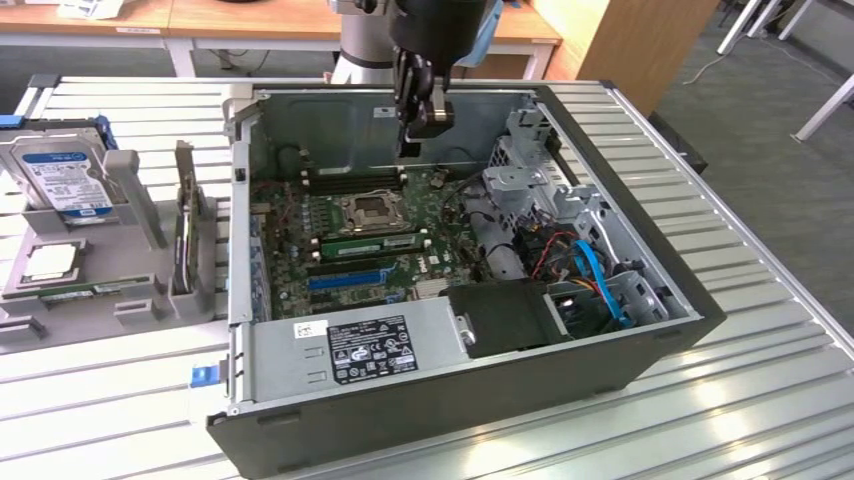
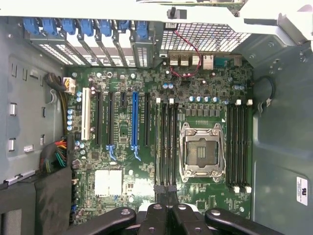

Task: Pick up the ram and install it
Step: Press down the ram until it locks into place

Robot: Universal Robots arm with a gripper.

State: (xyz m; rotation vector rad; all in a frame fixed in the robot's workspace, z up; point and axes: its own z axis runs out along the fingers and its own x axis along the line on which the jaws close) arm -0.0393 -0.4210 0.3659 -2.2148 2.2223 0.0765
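Jaws (image 1: 416,142), pinched fully shut on nothing, hang above the open case (image 1: 641,270). The ram (image 1: 371,245) stands lower down beside the CPU socket (image 1: 370,212), its long axis along its slot.

The open computer case (image 1: 641,345) lies on the slatted table (image 1: 761,400). Its motherboard (image 2: 124,164) carries a CPU socket (image 2: 200,152) and a blue expansion slot (image 2: 134,120). A hard drive (image 1: 60,175) stands upright at the exterior view's left.
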